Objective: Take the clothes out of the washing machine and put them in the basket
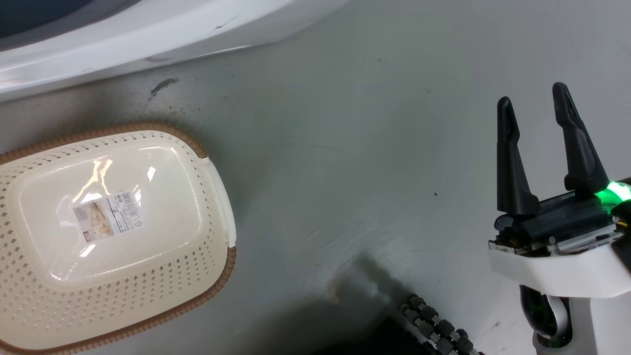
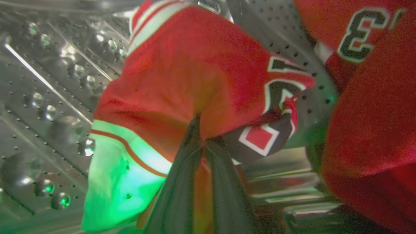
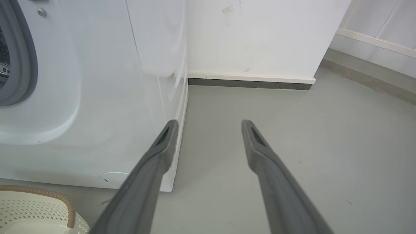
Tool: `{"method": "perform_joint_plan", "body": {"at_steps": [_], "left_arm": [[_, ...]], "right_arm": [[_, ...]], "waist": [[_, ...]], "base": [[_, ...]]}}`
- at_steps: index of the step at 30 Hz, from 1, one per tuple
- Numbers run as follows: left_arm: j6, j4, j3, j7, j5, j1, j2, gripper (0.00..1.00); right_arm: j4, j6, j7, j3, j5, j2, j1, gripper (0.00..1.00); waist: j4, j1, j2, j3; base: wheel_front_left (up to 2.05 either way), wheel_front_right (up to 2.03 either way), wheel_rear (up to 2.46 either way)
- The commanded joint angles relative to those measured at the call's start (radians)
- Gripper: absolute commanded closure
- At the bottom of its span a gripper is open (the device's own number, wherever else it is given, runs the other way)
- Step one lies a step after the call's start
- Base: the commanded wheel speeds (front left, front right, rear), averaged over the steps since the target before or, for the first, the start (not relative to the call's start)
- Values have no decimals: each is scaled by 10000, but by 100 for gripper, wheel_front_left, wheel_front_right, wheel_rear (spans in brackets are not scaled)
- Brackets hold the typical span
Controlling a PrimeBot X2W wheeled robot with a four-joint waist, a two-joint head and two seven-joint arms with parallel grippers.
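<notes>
In the left wrist view my left gripper point(image 2: 201, 130) is inside the perforated steel drum point(image 2: 48, 81), shut on a bunched red garment with white trim point(image 2: 188, 71). A second red piece with black-and-white lettering point(image 2: 367, 81) lies at the right of the drum. The white washing machine point(image 3: 97, 97) stands at the left of the right wrist view, and its lower front point(image 1: 123, 34) crosses the top of the head view. The cream basket point(image 1: 29, 276) with a brown rim sits on the floor at the left, with nothing but a label on its bottom. My right gripper point(image 1: 535, 106) hangs open over bare floor at the right.
Grey floor point(image 1: 345, 172) stretches between the basket and my right gripper. A white wall with a dark skirting strip point(image 3: 247, 84) stands beyond the machine's right side. A black roller-studded wheel of my base shows near the head view's bottom edge.
</notes>
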Motion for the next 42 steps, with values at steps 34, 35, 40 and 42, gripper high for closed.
{"method": "perform_joint_plan", "body": {"at_steps": [34, 35, 40, 42], "left_arm": [[59, -622, 505, -6217, -1934, 5291, -1799, 100], [52, -778, 484, -6229, -1923, 5504, -1828, 100], [110, -2368, 607, -6264, -2142, 6824, -2031, 100], [146, -3048, 649, -6261, -2205, 7308, -2074, 100]], "right_arm": [[509, -7, -19, -411, -1485, -8, 968, 0], [520, -7, -19, -436, -1525, -8, 1052, 0], [574, -7, -19, -552, -1708, -6, 1388, 0], [594, -7, -19, -536, -1771, -6, 1544, 0]], "waist": [[1802, 0, 0, -4108], [1862, 0, 0, -4236], [2192, 0, 0, -4857], [2304, 0, 0, -5096]], "base": [[0, 0, 0], [0, 0, 0], [0, 0, 0], [0, 0, 0]]}}
